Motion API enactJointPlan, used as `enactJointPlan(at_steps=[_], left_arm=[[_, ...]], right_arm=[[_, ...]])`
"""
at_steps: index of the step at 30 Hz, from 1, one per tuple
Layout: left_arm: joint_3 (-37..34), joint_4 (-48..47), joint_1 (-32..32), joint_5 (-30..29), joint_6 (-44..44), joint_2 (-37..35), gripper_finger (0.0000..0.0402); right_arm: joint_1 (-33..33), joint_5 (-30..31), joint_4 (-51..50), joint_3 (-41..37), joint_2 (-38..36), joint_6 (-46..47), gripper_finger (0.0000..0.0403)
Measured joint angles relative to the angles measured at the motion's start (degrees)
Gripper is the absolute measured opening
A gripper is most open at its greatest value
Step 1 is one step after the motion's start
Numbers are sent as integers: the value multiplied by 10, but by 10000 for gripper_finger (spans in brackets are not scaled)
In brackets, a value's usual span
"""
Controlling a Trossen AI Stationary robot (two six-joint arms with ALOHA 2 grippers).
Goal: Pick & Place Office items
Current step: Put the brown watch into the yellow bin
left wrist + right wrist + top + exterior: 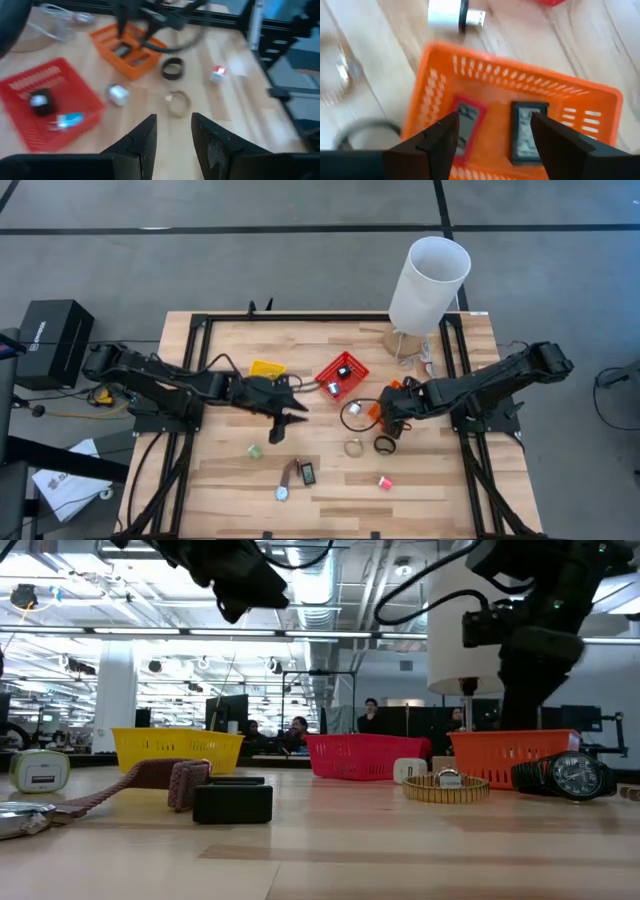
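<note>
My left gripper hangs open and empty above the table's middle, left of the red basket; its fingers hold nothing. My right gripper is open above the orange basket, where a red-framed square and a black square lie on the floor. Loose on the table are a silver piece, gold ring, black ring, pink bit, green piece, brown strap and black square.
A yellow basket sits behind the left gripper, and the red basket holds a black piece and a blue piece. The tall white cylinder stands at the back, a little right of centre. A black watch lies by the orange basket. People sit in the room beyond.
</note>
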Motion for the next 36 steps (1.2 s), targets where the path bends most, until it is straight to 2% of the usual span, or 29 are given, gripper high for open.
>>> enactJointPlan(at_steps=[4,13,18,28,36], left_arm=[[0,-2,-46,0,-66,19,115],[0,14,-130,-37,-207,113,116],[0,13,-156,-41,-218,149,135],[0,8,-180,-76,-233,205,212],[0,9,-182,-81,-243,251,219]], right_arm=[[3,7,19,0,0,56,229],[28,43,72,0,0,20,219],[32,41,97,0,0,-1,219],[32,38,114,0,0,-6,219],[32,38,115,0,0,-6,219]])
